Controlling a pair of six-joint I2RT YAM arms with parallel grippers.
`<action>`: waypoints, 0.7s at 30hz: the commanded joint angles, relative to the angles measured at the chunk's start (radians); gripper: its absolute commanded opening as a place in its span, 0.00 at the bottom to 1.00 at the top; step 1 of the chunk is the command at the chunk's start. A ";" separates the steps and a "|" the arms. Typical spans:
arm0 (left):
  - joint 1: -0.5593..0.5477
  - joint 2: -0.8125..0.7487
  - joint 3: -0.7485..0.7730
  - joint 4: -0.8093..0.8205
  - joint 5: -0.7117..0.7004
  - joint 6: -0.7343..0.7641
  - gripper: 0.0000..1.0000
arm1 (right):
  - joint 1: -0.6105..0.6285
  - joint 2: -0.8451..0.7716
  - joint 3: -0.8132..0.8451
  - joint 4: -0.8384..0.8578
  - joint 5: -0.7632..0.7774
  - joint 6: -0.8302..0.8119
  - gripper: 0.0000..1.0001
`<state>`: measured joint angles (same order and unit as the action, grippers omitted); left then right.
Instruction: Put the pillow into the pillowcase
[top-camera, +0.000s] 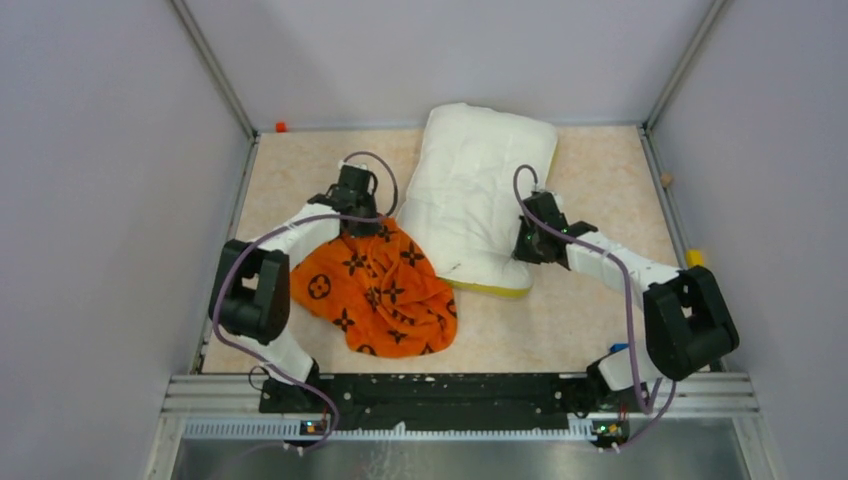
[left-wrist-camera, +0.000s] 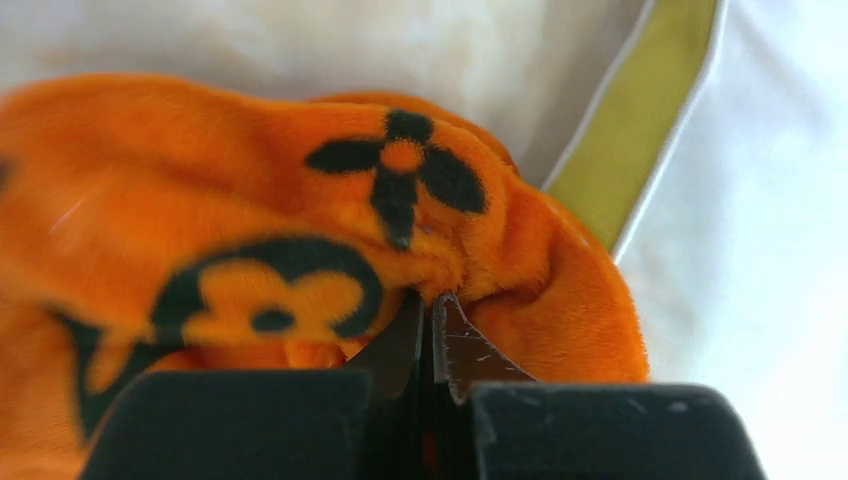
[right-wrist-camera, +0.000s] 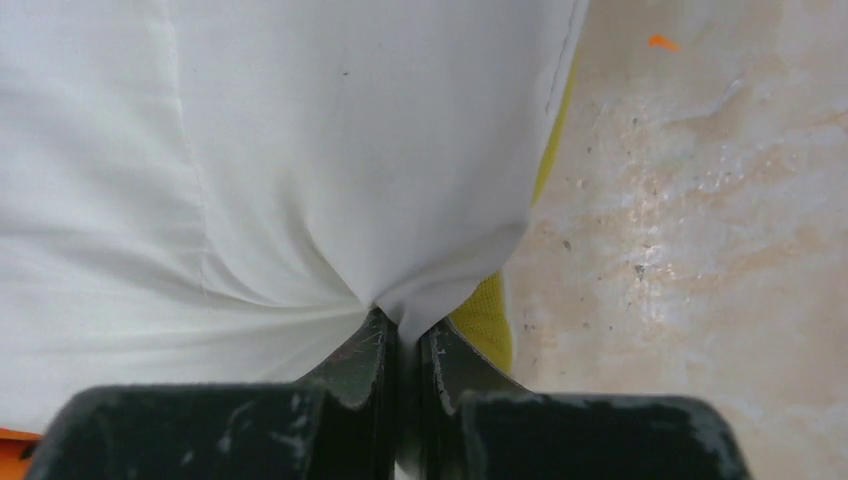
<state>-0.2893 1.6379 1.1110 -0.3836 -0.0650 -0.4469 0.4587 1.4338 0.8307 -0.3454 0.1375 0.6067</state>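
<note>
Pillowcase (top-camera: 378, 290) lies bunched on the worktop (top-camera: 600, 300), touching the pillow (top-camera: 478, 190) on its left. The left hand (left-wrist-camera: 430, 305) pinches a pillowcase fold and the right hand (right-wrist-camera: 402, 325) pinches the pillow's near corner, probably to feed it in.

The left arm (top-camera: 262, 290), bolted at the left end of the black metal base rail (top-camera: 440, 392), and the right arm (top-camera: 690, 320), at the rail's right end, are showing white links between bulky black joints. Greyish-purple cables (top-camera: 629, 320) are looping along each. The left claw (left-wrist-camera: 428, 305) and right claw (right-wrist-camera: 400, 325) are showing scratched dark fingers (left-wrist-camera: 470, 350) on scuffed black blocks.
</note>
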 joint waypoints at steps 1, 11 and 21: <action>-0.094 0.046 0.040 0.019 0.076 0.003 0.00 | -0.097 0.004 0.105 -0.081 0.078 -0.020 0.00; -0.301 0.053 0.039 0.038 0.127 0.017 0.00 | -0.563 -0.080 0.276 -0.235 0.059 -0.130 0.19; -0.395 -0.004 0.233 0.091 0.374 0.056 0.00 | -0.268 -0.271 0.250 -0.222 0.007 -0.146 0.76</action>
<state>-0.6174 1.6974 1.2324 -0.3679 0.1596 -0.4091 0.1432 1.2907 1.0878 -0.5949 0.2211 0.4603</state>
